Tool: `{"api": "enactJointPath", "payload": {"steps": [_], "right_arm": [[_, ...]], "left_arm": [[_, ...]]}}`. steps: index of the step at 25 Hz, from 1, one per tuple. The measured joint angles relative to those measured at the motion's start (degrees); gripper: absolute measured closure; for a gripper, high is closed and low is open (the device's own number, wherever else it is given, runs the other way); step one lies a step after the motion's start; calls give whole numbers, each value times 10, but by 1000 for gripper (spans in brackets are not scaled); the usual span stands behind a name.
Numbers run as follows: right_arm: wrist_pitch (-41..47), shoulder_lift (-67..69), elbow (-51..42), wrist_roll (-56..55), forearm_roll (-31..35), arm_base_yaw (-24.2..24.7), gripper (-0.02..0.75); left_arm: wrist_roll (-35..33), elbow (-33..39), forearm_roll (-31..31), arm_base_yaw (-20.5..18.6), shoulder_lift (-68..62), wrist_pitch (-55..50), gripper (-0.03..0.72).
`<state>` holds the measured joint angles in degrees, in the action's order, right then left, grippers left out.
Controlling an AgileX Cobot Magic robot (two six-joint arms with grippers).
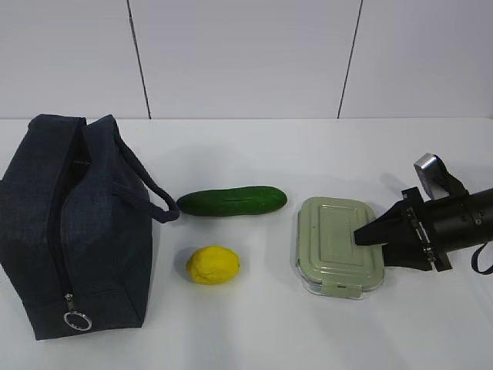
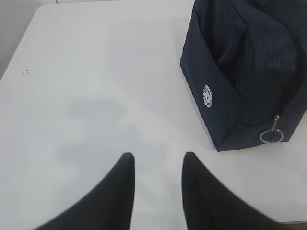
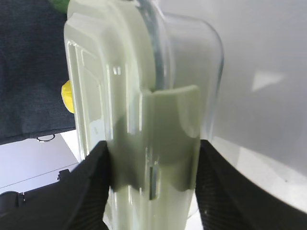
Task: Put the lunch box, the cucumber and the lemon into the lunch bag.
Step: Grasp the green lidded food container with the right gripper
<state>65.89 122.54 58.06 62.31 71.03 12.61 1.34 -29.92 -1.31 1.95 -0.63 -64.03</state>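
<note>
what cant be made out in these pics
- Lunch bag interior: the exterior view shows only its outside.
- Left gripper: outside the exterior view.
- Lunch box contents: hidden by its lid.
- Cucumber: only a blurred sliver at the right wrist view's top edge.

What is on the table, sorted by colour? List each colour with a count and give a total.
Dark navy: 1, the lunch bag
Dark green: 1, the cucumber
Yellow: 1, the lemon
Pale green lid: 1, the lunch box
Total: 4
</note>
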Motion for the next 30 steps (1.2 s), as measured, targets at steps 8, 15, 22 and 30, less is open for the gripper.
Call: {"api": "enactJointPath", "payload": {"steps": [8,15,22,30], "right_arm": [[0,0,0,0,0,0,349],[0,0,0,0,0,0,350],[0,0,0,0,0,0,350],[0,0,0,0,0,0,350]], "left_arm": [[0,0,0,0,0,0,446],[0,0,0,0,0,0,446],[0,0,0,0,0,0,446],[0,0,0,0,0,0,446]]}}
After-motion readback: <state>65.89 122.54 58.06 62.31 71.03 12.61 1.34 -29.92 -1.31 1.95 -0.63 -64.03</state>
